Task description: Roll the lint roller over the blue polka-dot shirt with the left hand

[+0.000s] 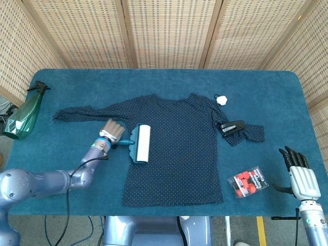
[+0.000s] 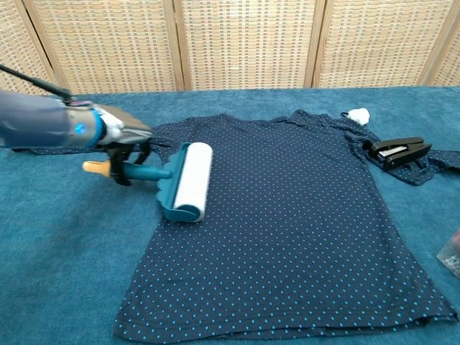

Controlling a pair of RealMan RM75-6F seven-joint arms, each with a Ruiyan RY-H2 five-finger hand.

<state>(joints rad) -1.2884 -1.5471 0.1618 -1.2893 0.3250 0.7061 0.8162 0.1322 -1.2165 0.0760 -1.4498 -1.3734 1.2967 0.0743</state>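
The blue polka-dot shirt (image 1: 179, 148) (image 2: 287, 215) lies flat in the middle of the teal table, sleeves spread to both sides. My left hand (image 1: 111, 132) (image 2: 122, 140) grips the teal handle of the lint roller (image 1: 141, 143) (image 2: 188, 180). The roller's white drum rests on the shirt's left edge, below the left sleeve. An orange handle tip sticks out behind the hand in the chest view. My right hand (image 1: 298, 171) hangs at the table's near right corner with fingers apart, holding nothing, far from the shirt.
A green spray bottle (image 1: 25, 113) lies at the far left. A black stapler (image 1: 231, 126) (image 2: 395, 152) sits on the right sleeve, with a small white object (image 1: 221, 100) (image 2: 357, 115) behind it. A pack of red items (image 1: 248, 182) lies near the right front.
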